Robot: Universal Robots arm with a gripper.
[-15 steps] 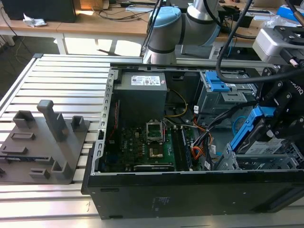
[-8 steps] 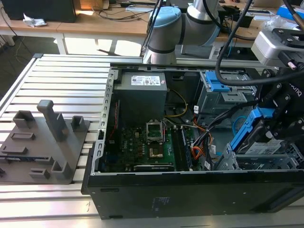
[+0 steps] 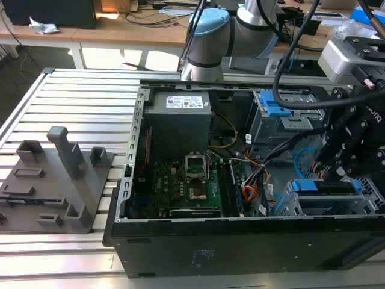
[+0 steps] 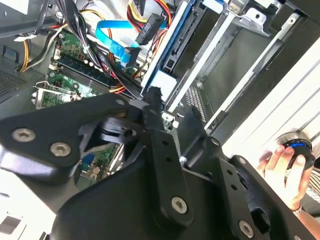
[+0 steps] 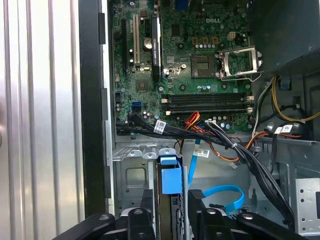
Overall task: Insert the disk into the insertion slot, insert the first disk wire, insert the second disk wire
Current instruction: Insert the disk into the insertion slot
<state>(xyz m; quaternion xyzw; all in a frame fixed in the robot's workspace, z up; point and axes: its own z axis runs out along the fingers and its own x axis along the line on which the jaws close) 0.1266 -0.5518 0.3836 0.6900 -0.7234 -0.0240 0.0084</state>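
The disk (image 3: 325, 188), silver in a bright blue carrier, stands on edge inside the insertion slot (image 3: 364, 208), the grey perforated bay at the open computer case's front corner on the exterior view's right. My gripper (image 3: 340, 171) hangs right over it. In the first wrist view the gripper (image 5: 171, 202) has its black fingers (image 5: 148, 210) on either side of the disk (image 5: 170, 181), not yet shut on its blue end. The second wrist view shows the gripper (image 4: 172, 107) at the end of the disk (image 4: 167, 55). A loose blue flat cable (image 5: 220, 192) lies beside the slot (image 5: 132, 175).
A taller grey cage with blue latches (image 3: 283, 114) stands behind the slot. The motherboard (image 3: 180, 180), power supply (image 3: 180, 123) and a wire bundle (image 5: 230, 145) sit inside the case. A grey fixture (image 3: 57, 180) is on the slatted table. A person's hand (image 4: 285, 165) rests on a knob.
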